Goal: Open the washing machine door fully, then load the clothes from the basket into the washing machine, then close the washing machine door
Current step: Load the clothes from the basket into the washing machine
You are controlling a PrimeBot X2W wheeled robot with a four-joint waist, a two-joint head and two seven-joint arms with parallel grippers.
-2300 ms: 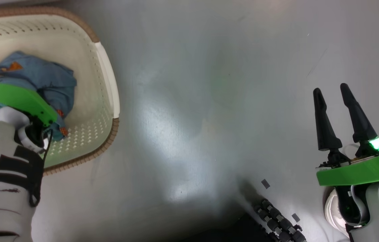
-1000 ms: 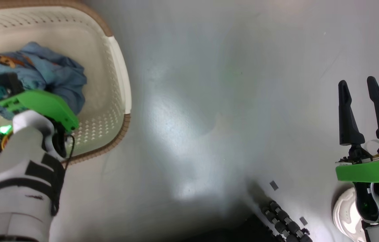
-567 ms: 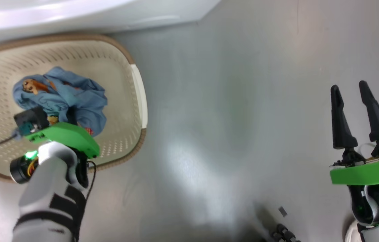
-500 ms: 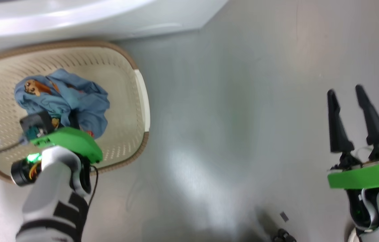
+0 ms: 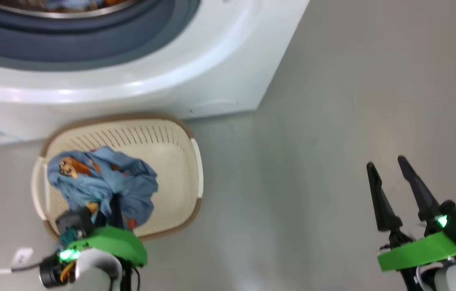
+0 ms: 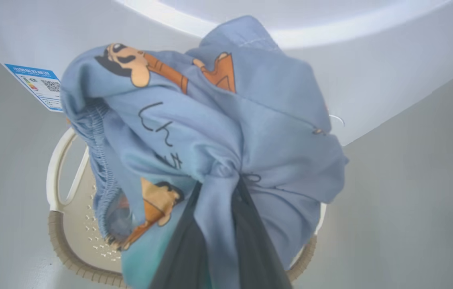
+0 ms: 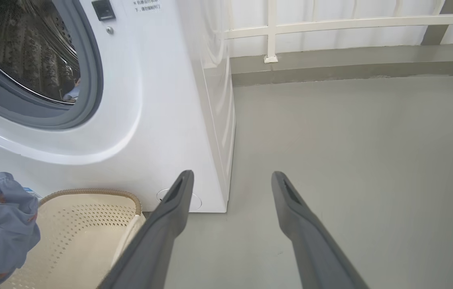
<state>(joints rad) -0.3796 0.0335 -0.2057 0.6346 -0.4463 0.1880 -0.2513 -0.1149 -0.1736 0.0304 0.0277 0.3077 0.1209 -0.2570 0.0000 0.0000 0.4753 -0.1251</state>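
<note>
Now that the left gripper (image 6: 218, 192), clamped on the clothes (image 6: 194, 120), has raised them above the basket (image 5: 131, 137) at near left, loading the washing machine (image 5: 211, 81) beyond can follow; the right gripper (image 5: 386, 163) waits, fingers spread.

Right end effector (image 7: 232, 173), fingers apart, beside washing machine (image 7: 150, 100), above grey floor (image 7: 350, 160).

Shown were one big white front-loading washing machine (image 5: 211, 81), one small cream-white perforated plastic basket (image 5: 171, 153) with a brown woven-look rim, one bundled light blue lot of cartoon-printed clothes (image 5: 102, 186), one blue label (image 6: 35, 86), and two dark-fingered grippers: left gripper (image 6: 220, 188), right gripper (image 5: 385, 161).
</note>
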